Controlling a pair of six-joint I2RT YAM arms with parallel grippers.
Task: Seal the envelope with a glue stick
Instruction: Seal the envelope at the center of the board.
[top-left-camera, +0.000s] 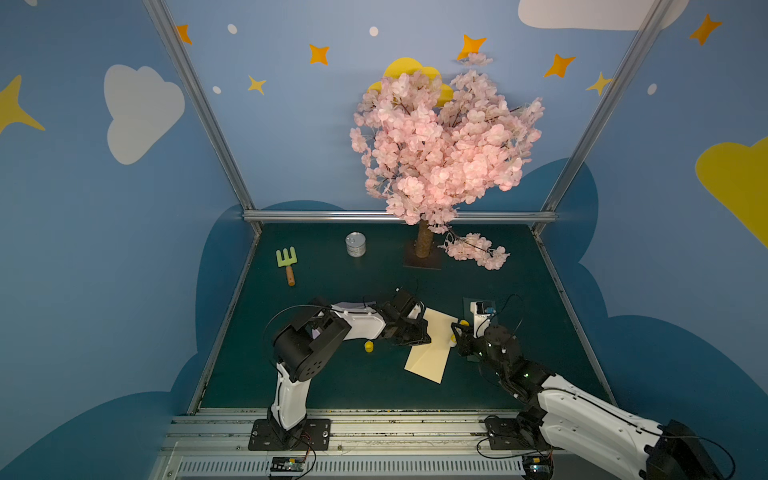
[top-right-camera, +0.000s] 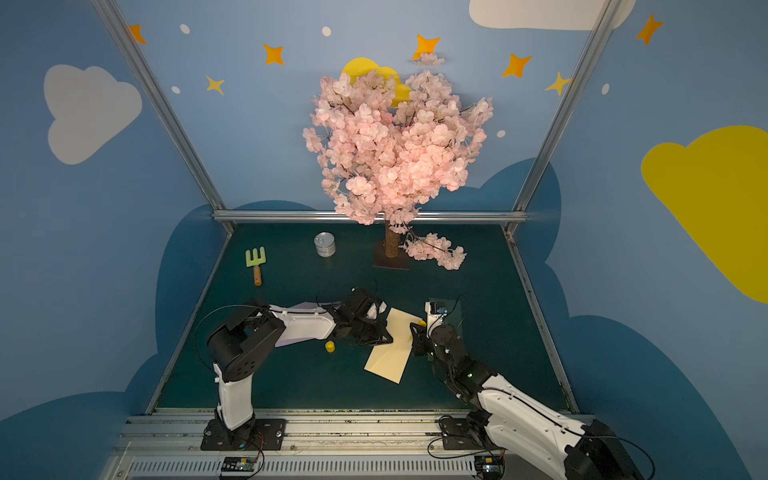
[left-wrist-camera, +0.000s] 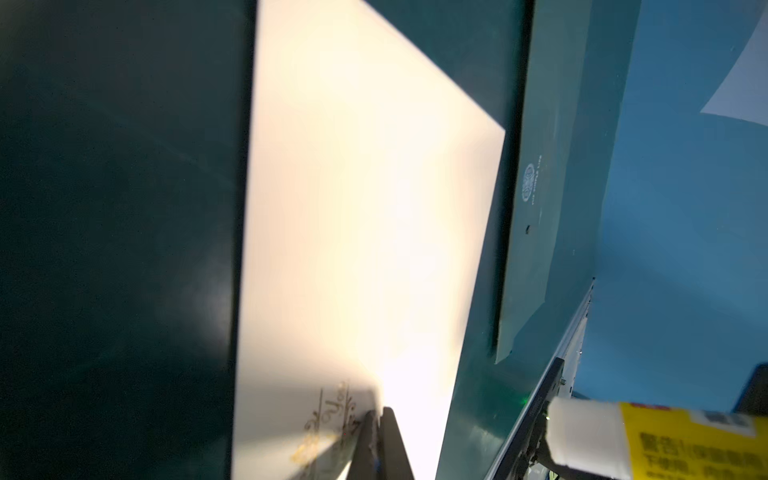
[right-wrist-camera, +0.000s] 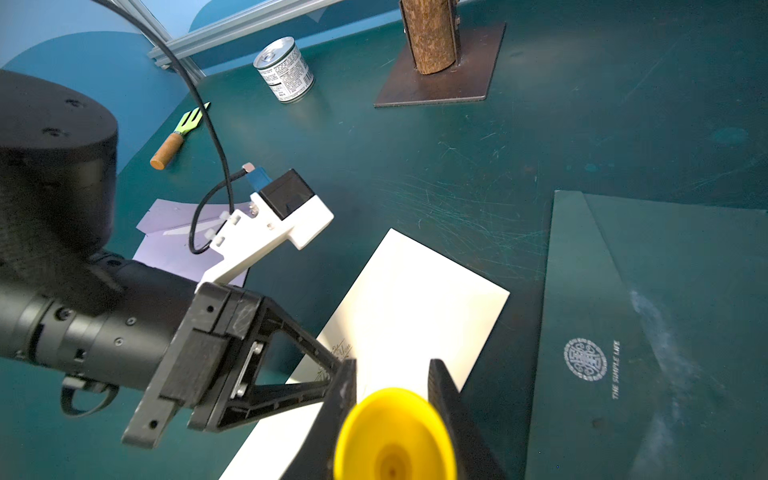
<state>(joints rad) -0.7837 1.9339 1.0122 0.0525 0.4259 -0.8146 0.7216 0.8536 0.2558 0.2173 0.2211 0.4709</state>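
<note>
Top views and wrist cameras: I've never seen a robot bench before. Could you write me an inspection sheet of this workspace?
Surface: dark green table, scratched.
Job's things: cream envelope lies mid-table; glue stick, uncapped, is at the envelope's edge; yellow cap lies loose near the left arm.
Clutter: tin can, toy garden fork, dark green envelope, lilac envelope under the left arm, fallen blossom branch.
Grippers: left gripper shut, tips at the cream envelope; right gripper shut on the glue stick.
Cables: black cable loops at each wrist.
Surroundings: blossom tree at the back; blue walls with clouds and stars.
</note>
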